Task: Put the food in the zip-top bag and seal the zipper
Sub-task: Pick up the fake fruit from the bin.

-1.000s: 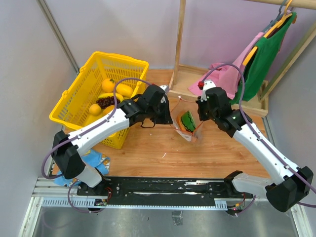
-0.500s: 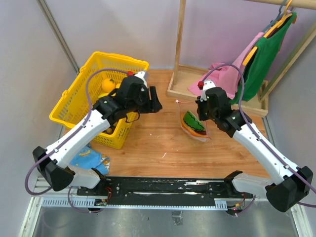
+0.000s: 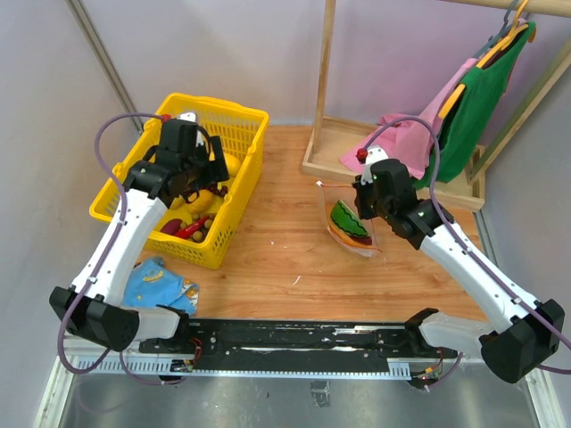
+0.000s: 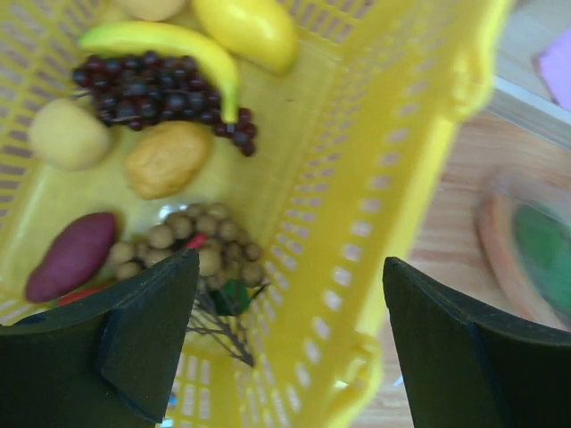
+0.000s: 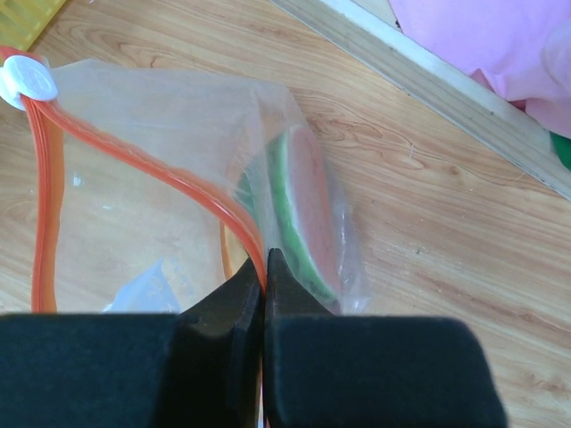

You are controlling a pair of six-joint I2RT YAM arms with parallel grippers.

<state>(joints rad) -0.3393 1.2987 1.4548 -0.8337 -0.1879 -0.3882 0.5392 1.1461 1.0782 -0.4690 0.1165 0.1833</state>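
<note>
Swung clear of the bag a second ago, my left gripper (image 4: 294, 267) now hangs over the yellow basket (image 3: 214, 105), and its jaws have spread on the way. They stand wide apart with nothing between them. Under them lie the banana (image 4: 169, 45), the dark grapes (image 4: 152, 89) and a reddish-purple piece (image 4: 71, 254), none of them touched yet.

My right gripper (image 5: 265, 259) has not budged. It is clenched on the rim of the zip-top bag (image 5: 134, 214), pinching the red zipper (image 5: 45, 178) and holding the mouth up and open toward the basket side. The white slider (image 5: 22, 78) sits at the far end of the strip.

The watermelon wedge (image 5: 303, 214) is inside the bag, leaning against the wall by my pinching fingers, and the bag itself hangs above the wooden table (image 3: 268, 259), well apart from the basket.

So I read it as one piece delivered and the left arm back for the next (the banana looks the easiest reach). Sealing is a long way off, as most of the food is in the basket.
</note>
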